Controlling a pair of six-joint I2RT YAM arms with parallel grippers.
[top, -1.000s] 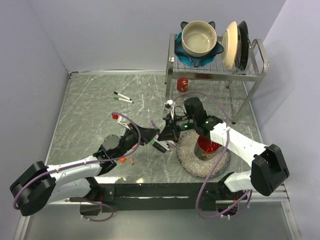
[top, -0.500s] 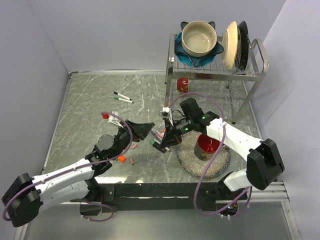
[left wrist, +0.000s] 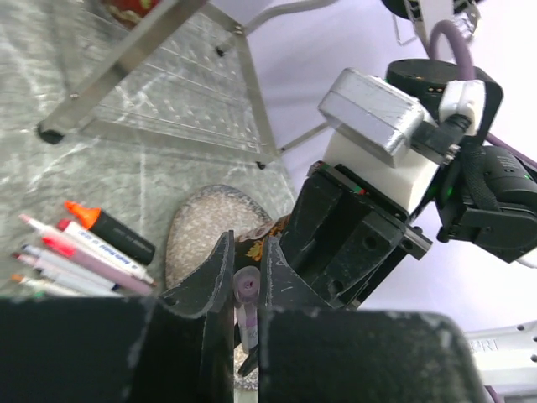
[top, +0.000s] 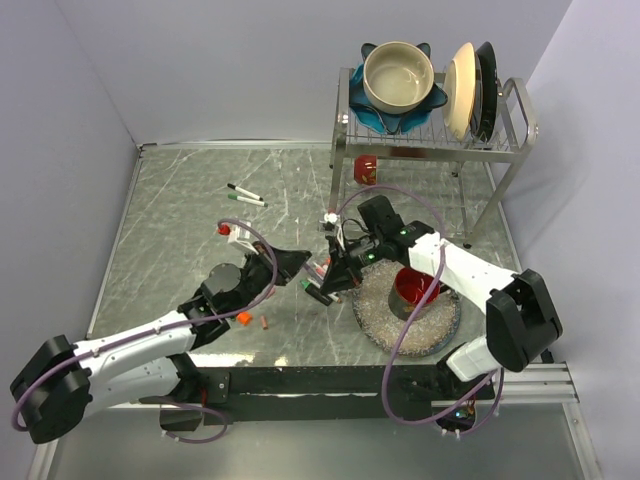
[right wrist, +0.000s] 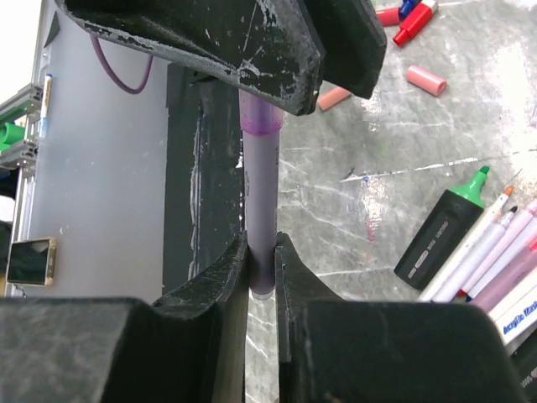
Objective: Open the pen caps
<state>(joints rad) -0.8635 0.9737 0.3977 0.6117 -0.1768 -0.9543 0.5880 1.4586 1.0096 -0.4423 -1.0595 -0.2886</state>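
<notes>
Two grippers, one purple pen held between them over the table (top: 180, 200).

Our right gripper (right wrist: 262, 252) is nipped narrow on the pale barrel of the pen (right wrist: 260, 197), near its tail. Our left gripper (left wrist: 246, 270) pinches the darker purple cap (right wrist: 262, 122) at the other end. As far as we can see, that cap sits flush on the barrel. Under the pen we see a green highlighter (right wrist: 445, 231) lying beside a fan of slim markers (right wrist: 495, 243). Loose on the table we see a pink cap (right wrist: 425, 80) and, near the left arm, an orange cap (top: 243, 318). The speckled plate (top: 375, 325) lies just right of the grippers.
</notes>
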